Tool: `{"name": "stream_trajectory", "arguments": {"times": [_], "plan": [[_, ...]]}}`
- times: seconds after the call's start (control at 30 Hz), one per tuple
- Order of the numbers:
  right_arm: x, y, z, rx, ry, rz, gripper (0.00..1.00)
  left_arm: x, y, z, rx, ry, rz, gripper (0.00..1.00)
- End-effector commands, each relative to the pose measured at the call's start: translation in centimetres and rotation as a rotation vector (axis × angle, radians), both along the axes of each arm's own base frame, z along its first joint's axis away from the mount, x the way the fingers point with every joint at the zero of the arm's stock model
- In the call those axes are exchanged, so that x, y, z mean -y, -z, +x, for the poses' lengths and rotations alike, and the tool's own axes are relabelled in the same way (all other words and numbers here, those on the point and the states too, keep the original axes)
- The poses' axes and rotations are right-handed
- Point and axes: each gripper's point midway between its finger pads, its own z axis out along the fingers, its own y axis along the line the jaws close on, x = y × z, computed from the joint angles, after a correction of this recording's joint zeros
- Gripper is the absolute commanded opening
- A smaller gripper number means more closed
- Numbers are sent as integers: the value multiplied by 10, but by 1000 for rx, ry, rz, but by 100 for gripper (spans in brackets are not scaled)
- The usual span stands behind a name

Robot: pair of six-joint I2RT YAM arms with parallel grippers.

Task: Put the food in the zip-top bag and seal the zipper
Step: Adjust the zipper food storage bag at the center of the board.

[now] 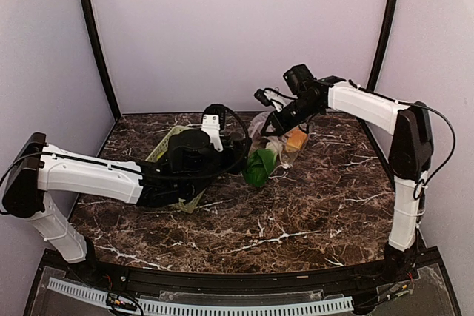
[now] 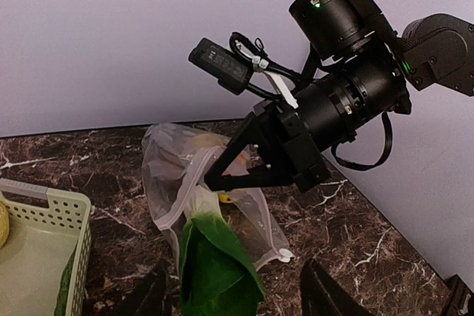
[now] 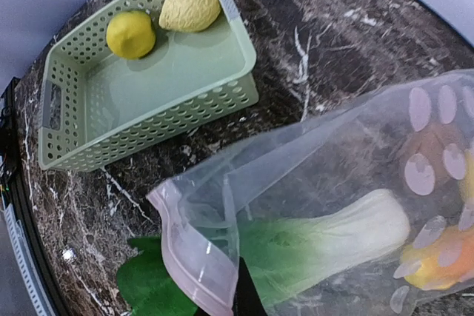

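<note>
Bok choy (image 3: 348, 220) lies halfway into the bag (image 3: 333, 160). Its white stem is inside the clear dotted film, and its green leaves stick out of the mouth at the lower left of the right wrist view. An orange piece (image 3: 437, 264) sits deeper in the bag at the lower right. A brownish shape above it is too blurred behind the film to name. The pinkish zipper strip (image 3: 174, 246) curves around the gaping mouth, unsealed.

In the left wrist view, the right gripper (image 2: 215, 181) comes down from the upper right. Its jaws are pressed together on the upper lip of the bag, holding the mouth up off the table (image 1: 296, 212). At the bottom edge of that view, the left gripper (image 2: 238, 297) has its jaws spread wide. The leaves hang between them, clear of both fingers (image 2: 326, 294).

The basket (image 3: 148, 131) stands in the upper left of the right wrist view, apart from the bag. A lemon (image 3: 130, 33) and a pale yellow piece (image 3: 190, 5) lie side by side against its far wall.

From above, the bag is at the centre of the frame, slightly toward the back. The left arm lies across most of the basket (image 1: 167, 144), just left of centre.
</note>
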Motion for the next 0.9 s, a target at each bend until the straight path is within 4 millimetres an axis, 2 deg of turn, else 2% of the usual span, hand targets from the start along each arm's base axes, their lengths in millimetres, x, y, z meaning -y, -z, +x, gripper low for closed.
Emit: {"name": "stream_trajectory", "arguments": {"times": [0.0, 0.13, 0.17, 0.2, 0.23, 0.27, 0.3, 0.33, 0.37, 0.4, 0.47, 0.53, 0.57, 0.6, 0.63, 0.67, 0.7, 0.73, 0.77, 0.8, 0.83, 0.87], "plan": [[-13, -34, 2, 2, -44, 106, 0, -21, 15, 11, -133, -68, 20, 56], [-30, -51, -6, 39, -112, 121, 0, -37, 22, 12, -201, -95, 2, 54], [-34, -55, -9, 45, -123, 125, 0, -40, 14, 8, -195, -81, -11, 54], [-37, -58, -11, 44, -131, 133, 0, -44, 18, 5, -204, -76, 6, 54], [-41, -60, -13, 33, -139, 146, 0, -48, 11, 0, -199, -56, -9, 55], [-43, -63, -16, 19, -148, 164, 0, -53, 21, -4, -211, -51, 6, 55], [-45, -65, -19, 5, -155, 180, 0, -57, 20, -8, -214, -41, -6, 55], [-45, -66, -22, -8, -158, 191, 0, -62, 34, -12, -237, -42, -5, 54], [-46, -67, -25, -14, -159, 202, 0, -61, 34, -15, -238, -24, -36, 49], [-44, -73, -28, -11, -157, 215, 0, -65, 55, -19, -270, -23, -32, 48], [-41, -77, -33, -5, -151, 225, 0, -58, 71, -24, -287, 22, -76, 46], [-36, -83, -37, 13, -139, 227, 0, -38, 75, -31, -289, 114, -111, 48], [-34, -83, -39, 20, -136, 224, 0, -29, 66, -30, -263, 134, -142, 49], [-32, -85, -40, 30, -133, 221, 0, -20, 72, -32, -262, 150, -122, 52], [-30, -87, -41, 37, -129, 219, 0, -12, 61, -30, -245, 154, -137, 53], [-29, -89, -42, 42, -128, 220, 0, -6, 70, -29, -255, 138, -117, 53], [-28, -92, -44, 45, -128, 225, 0, 0, 65, -26, -274, 123, -129, 53], [-28, -94, -47, 47, -132, 233, 0, 3, 75, -23, -296, 99, -115, 51], [-26, -96, -49, 47, -133, 240, 0, 8, 74, -21, -322, 87, -136, 50], [-26, -97, -51, 50, -134, 244, 0, 12, 84, -20, -341, 85, -130, 47], [-25, -98, -52, 53, -134, 245, 0, 18, 80, -19, -340, 96, -154, 47], [-25, -97, -53, 52, -133, 244, 0, 26, 87, -20, -353, 122, -148, 46]]}}
